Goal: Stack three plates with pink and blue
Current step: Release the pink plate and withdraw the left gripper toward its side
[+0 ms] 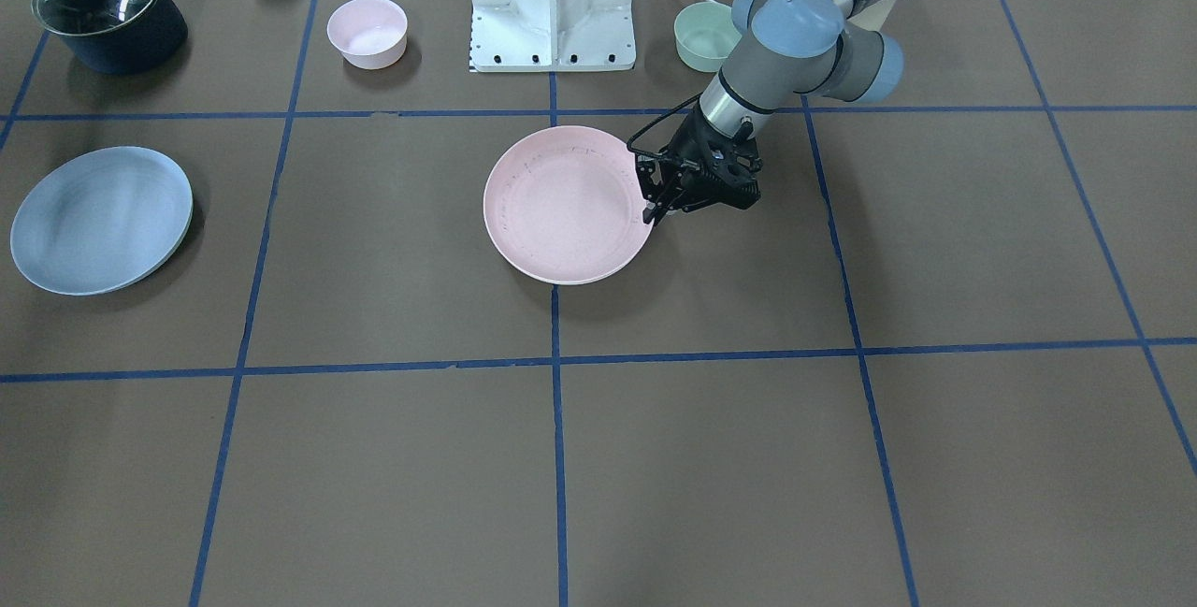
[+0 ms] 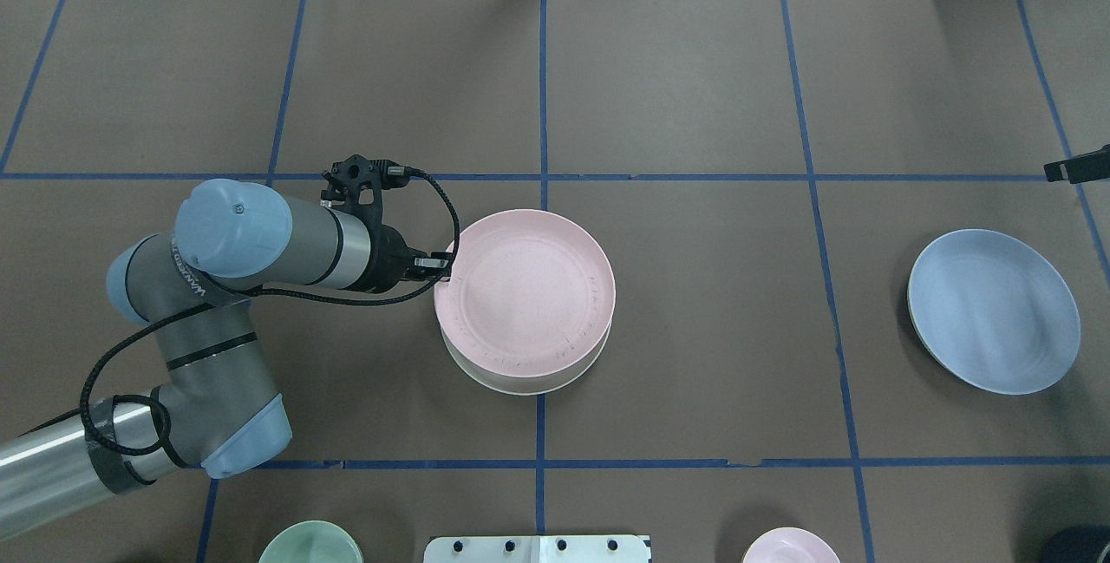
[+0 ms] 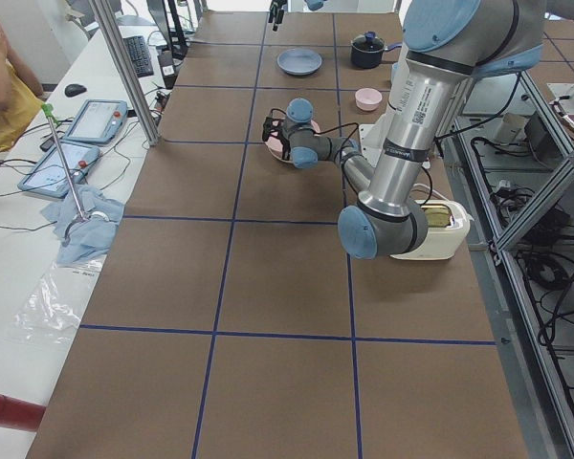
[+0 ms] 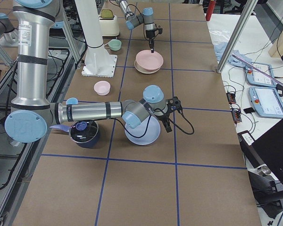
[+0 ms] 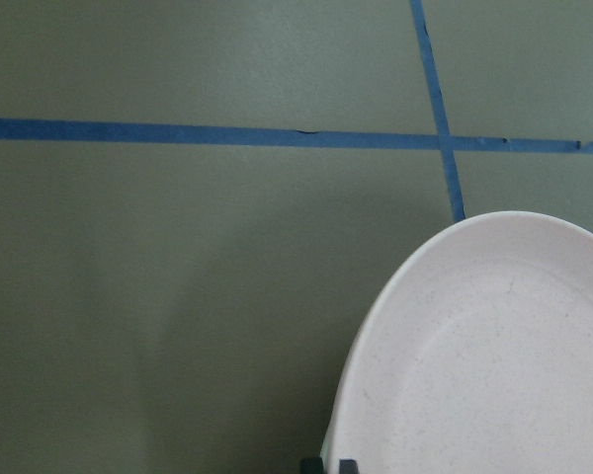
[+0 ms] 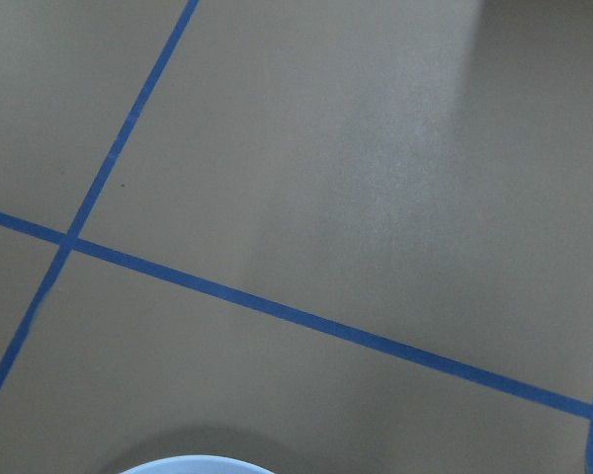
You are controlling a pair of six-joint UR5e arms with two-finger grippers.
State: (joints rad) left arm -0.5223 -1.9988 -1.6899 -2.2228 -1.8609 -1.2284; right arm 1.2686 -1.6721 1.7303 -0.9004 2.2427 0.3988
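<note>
Pink plate [image 2: 525, 298] was pinched at its rim by the left tool [image 1: 652, 211] and sat slightly off-centre on the cream plate [image 2: 520, 385], mid-table [image 2: 694, 329]. Risk: letting go askew would leave it cocked and unsteady on the cream plate; blue plate [image 2: 994, 311] well apart. Left arm reached low, wrist turned down. Right tool [image 4: 167, 125]: spread or pressed, could not tell.

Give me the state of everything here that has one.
Pink plate, stacked on cream plate.
Cream plate, under the pink one.
Blue plate, alone, not stacked.
Pot, lid on.
Left end effector, at pink plate's rim, grip closed.
Right end effector, beside blue plate, open or shut unclear.
</note>
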